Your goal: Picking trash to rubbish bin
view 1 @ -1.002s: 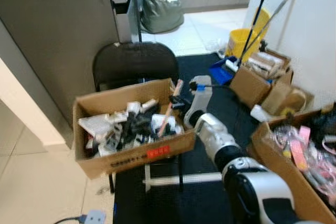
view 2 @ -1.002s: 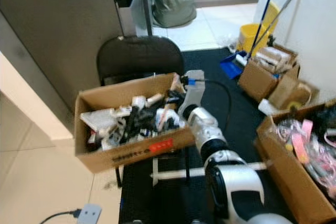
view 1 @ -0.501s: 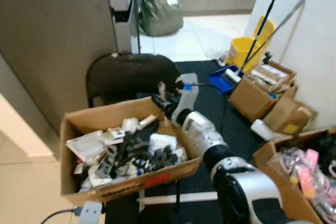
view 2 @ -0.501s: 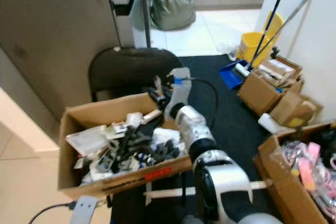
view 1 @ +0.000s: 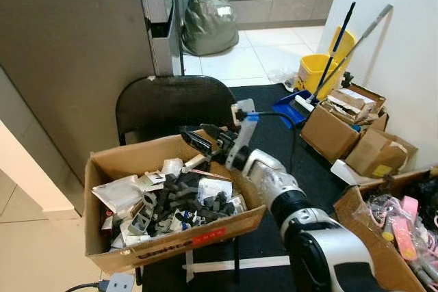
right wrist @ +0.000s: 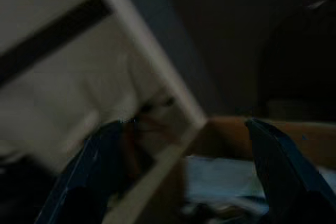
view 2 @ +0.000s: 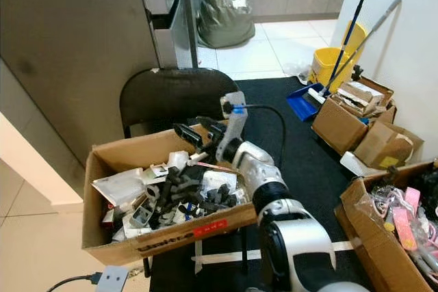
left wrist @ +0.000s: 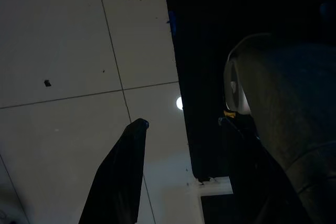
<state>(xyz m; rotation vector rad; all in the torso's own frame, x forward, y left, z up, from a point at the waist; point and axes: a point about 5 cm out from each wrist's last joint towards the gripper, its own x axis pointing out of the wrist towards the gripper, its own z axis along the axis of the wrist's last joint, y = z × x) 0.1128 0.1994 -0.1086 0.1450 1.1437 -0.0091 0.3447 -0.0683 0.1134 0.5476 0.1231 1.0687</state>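
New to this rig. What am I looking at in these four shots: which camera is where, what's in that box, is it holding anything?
It is a humanoid robot with two silver arms, each ending in two long black fingers. The two wide shots come from a stereo camera on its head, looking down. They show a cardboard box full of white and black scraps, sitting on a black folding chair. The right gripper reaches over the box's far edge, fingers apart, nothing clearly held. The other two shots come from wrist cameras. The right wrist view is blurred, with the box rim between spread fingers. The left wrist view shows the left gripper open above tiled floor, hanging idle. Around: more boxes, a yellow mop bucket, a grey-green bag.
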